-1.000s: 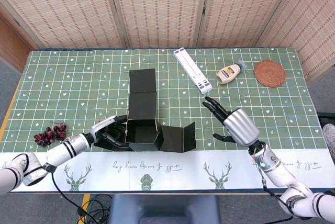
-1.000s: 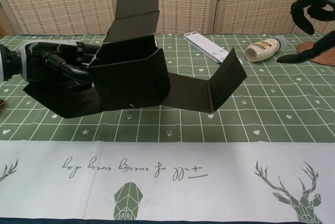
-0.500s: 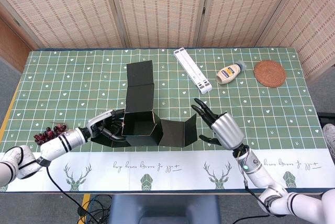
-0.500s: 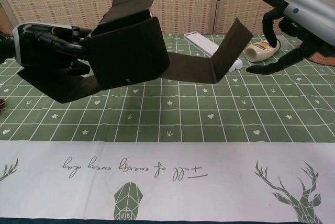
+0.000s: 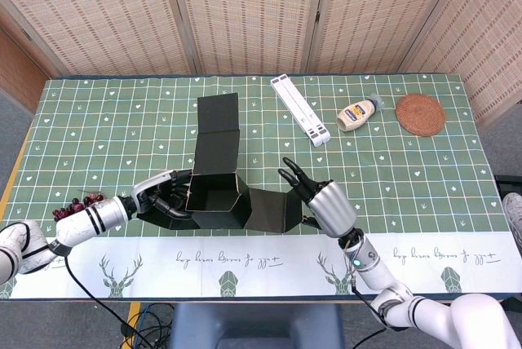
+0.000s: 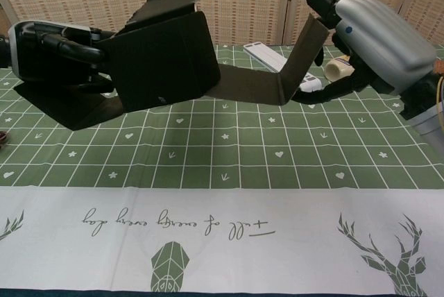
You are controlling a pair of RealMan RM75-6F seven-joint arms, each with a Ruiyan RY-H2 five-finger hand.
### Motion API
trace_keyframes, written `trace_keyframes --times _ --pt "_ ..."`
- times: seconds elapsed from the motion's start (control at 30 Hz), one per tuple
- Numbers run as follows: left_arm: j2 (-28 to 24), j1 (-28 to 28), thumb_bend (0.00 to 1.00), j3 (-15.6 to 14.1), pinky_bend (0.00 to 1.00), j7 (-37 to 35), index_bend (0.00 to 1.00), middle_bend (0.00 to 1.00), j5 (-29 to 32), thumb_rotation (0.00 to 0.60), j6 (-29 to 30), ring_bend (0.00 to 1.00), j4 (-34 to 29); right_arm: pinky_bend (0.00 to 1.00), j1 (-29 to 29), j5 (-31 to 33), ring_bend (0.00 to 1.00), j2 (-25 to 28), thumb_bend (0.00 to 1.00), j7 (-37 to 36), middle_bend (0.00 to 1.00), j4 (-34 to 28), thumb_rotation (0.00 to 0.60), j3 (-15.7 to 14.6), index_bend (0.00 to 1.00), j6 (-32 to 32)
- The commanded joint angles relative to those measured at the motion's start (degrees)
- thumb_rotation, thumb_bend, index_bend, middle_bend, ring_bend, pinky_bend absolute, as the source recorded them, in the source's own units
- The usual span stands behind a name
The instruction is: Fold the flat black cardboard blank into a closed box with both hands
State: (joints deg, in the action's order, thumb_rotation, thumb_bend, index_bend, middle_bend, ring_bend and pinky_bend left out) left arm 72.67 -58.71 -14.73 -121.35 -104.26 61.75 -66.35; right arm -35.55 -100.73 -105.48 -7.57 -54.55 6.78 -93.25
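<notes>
One black cardboard blank, partly folded, mid-table. Two hands flanking the blank: left hand on one side, right hand on the other. Beyond the blank, toward the screen: one white strip, one squeeze bottle, one woven coaster. Past the left hand from the blank: one bunch of dark grapes.

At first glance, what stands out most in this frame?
The half-folded black cardboard blank at the table's near centre, walls already raised. The left hand grips its left side, while the right hand, fingers spread, is at the upturned right flap. Behind lie a mayonnaise bottle and a woven coaster.
</notes>
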Motion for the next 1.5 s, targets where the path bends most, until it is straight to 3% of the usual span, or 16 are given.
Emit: trace_keyframes --times 0.03,0.3,1.0,1.5 --pt "0.10 -0.23 0.06 -0.45 0.78 0.54 0.25 0.23 -0.32 0.600 -0.06 0.47 0.20 1.00 -1.83 -1.40 0.65 -2.97 0.00 -1.11 0.00 3.60 0.600 1.00 0.00 -2.23" --pt "0.43 -0.76 0.06 -1.22 0.78 6.95 0.25 0.23 -0.50 0.600 -1.60 0.47 -0.35 1.00 -3.85 -3.64 0.65 -2.19 0.00 0.23 0.00 2.74 0.600 0.43 0.00 -3.21" --pt "1.59 -1.51 0.06 -0.23 0.78 25.02 0.26 0.23 3.81 0.600 -8.98 0.47 -4.33 1.00 -4.63 -3.63 0.65 8.13 0.00 6.37 0.00 -11.22 0.600 -1.59 0.00 3.78" --pt "1.96 -1.83 0.06 1.90 0.78 33.98 0.26 0.23 7.04 0.600 -13.24 0.46 -7.72 1.00 -4.39 -3.85 0.65 8.97 0.00 6.27 0.03 -11.73 0.600 -2.02 0.00 4.67"
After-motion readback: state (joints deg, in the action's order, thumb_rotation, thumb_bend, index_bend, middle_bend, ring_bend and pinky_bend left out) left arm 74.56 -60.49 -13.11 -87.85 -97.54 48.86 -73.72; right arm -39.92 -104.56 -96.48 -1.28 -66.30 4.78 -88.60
